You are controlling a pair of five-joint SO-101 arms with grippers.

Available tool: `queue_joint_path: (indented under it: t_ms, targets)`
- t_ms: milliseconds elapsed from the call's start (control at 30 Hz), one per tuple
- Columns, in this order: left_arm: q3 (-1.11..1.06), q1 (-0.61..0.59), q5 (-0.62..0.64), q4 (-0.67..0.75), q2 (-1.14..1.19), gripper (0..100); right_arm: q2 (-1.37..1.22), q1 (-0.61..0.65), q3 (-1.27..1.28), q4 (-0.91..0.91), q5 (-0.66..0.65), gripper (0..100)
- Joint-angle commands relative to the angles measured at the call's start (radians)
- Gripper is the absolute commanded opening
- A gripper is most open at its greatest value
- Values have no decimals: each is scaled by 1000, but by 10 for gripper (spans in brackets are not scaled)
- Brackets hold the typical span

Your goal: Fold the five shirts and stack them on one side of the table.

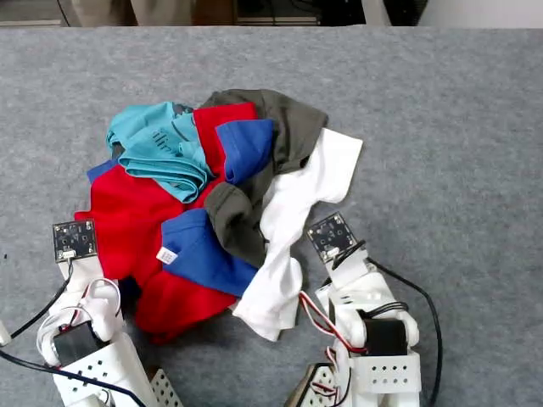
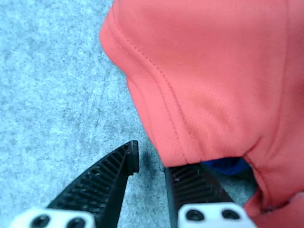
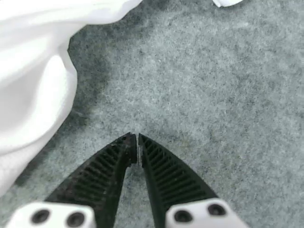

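I observe the grey worktop (image 1: pixel 458 127) carrying five shirts in one loose, unfolded heap at centre-left: red shirt (image 1: pixel 127 212) lowest, white shirt (image 1: pixel 293 212) on the right edge, blue shirt (image 1: pixel 204 250), dark grey shirt (image 1: pixel 280 123) and teal shirt (image 1: pixel 161 144) above. Left hand (image 2: pixel 151 162) has its fingers slightly apart at the red hem. Right hand (image 3: pixel 137 142) has its fingers together on nothing, beside the white shirt.

Two white perforated arms (image 1: pixel 386 373), black servo motors (image 1: pixel 386 337), red-and-white wires (image 1: pixel 316 315), black cables (image 1: pixel 437 335), ribbed black fingers (image 3: pixel 107 178), screwed white mounts (image 3: pixel 192 214).
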State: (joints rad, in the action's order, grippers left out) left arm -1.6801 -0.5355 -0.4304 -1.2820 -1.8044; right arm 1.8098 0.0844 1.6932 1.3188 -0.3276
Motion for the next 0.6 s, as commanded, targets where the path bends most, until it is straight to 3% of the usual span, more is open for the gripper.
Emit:
queue_joint_path:
  t_ms: [0,233,433,567]
  targets:
    - [-11,-3,-3,-6,-7,89,107,-13,-5,3,14,31]
    - [-11,-3,-3,-6,-7,89,101,-18,-45,8,15,34]
    - [-11,-3,-3,-6,-7,89,85,-18,-309,63,12,34]
    - [-11,-3,-3,-6,-7,89,-61,-19,-467,117,14,34]
